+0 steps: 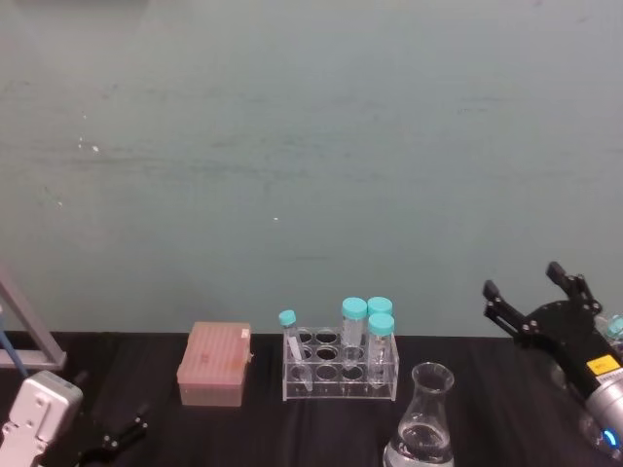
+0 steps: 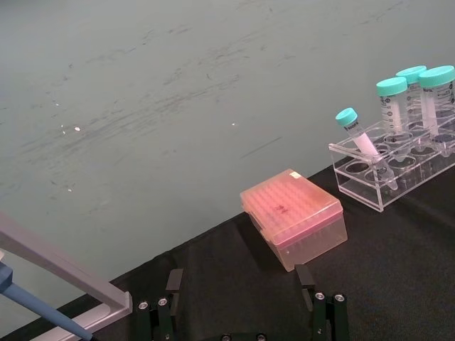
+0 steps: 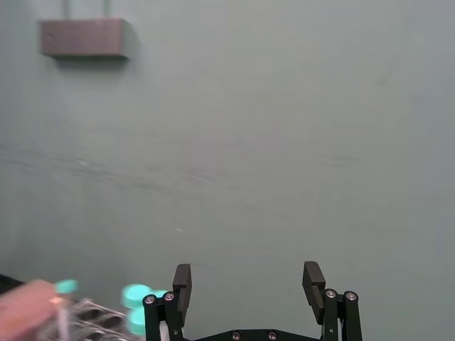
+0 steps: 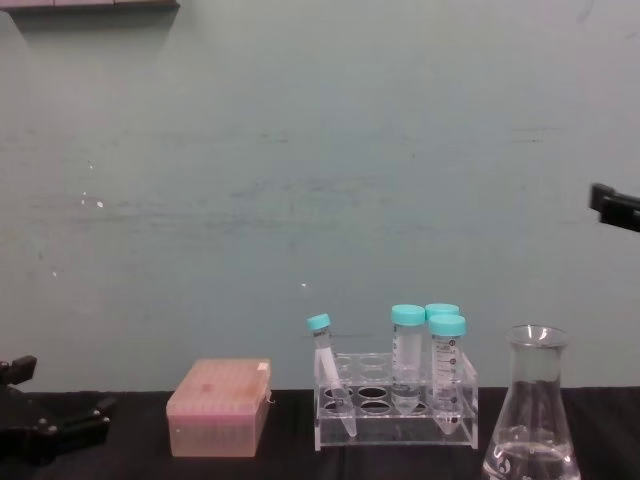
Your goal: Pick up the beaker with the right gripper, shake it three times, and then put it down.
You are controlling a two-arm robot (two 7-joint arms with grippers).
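- Your right tool (image 1: 533, 290) hovers wide open and empty, raised above the desk (image 1: 506, 389), up and right of the beaker (image 1: 425, 418).
- The beaker stands upright on the desk, just right of the tube rack (image 1: 340, 368).
- Your left tool (image 2: 242, 284) rests low at the left, open and empty.

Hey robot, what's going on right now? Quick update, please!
Right tool open, raised off the table, right of the beaker. Beaker standing on the black table, untouched. Left tool open, low at left. Tube rack stands behind the beaker.

My right gripper (image 1: 533, 295): black, boxy, flat pads, yellow sticker, silver wrist w/ blue light. Left gripper (image 2: 242, 297): black, silver screws, white housing behind.
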